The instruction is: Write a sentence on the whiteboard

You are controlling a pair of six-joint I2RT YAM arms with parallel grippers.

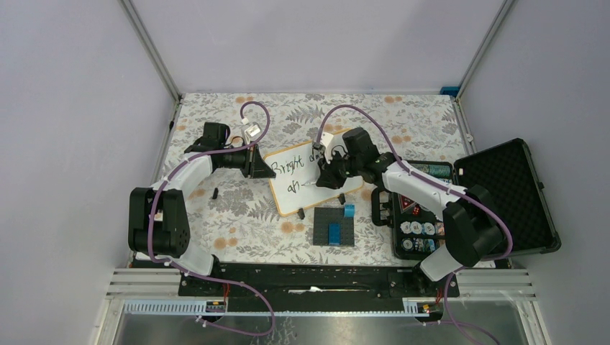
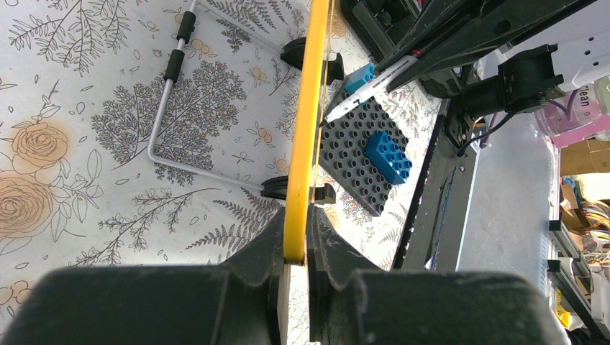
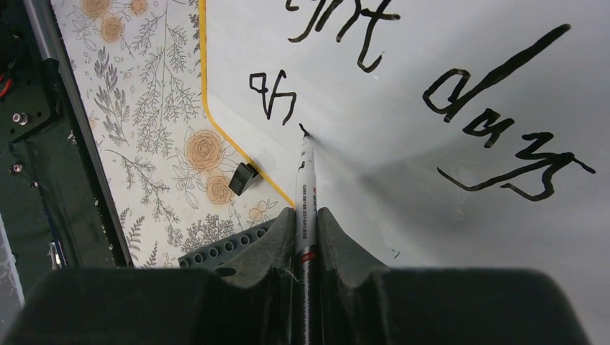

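A floral cloth (image 1: 230, 215) covers the table inside a pale-walled booth. The whiteboard (image 1: 302, 183) lies tilted near the middle of the cloth. A brick plate (image 1: 334, 228) sits just off the board's 5 o'clock corner, and an open case (image 1: 503, 194) is well apart at 3 o'clock.

The left gripper (image 2: 295, 251) is clenched on the board's orange frame at its 9 o'clock edge, pinning it. The right gripper (image 3: 306, 237) is clamped around a marker (image 3: 306, 187). The marker's tip touches the white surface just at 3 o'clock of the last written stroke.

The sentence (image 1: 293, 164) reads "Bright days" on the first line. The second line has only "ah" so far, so the writing looks a little over halfway done.

To finish the line well:
- Press lightly and evenly, because a hard push could skid the board on its feet despite the left clamp.
- Run each stroke toward 3 o'clock across the board, away from the wet ink, so the fingers do not smear it.
- Match the letter size of "ah".
- Lift the tip cleanly between letters.
- Keep the line level under "days", where there is plenty of bare board.
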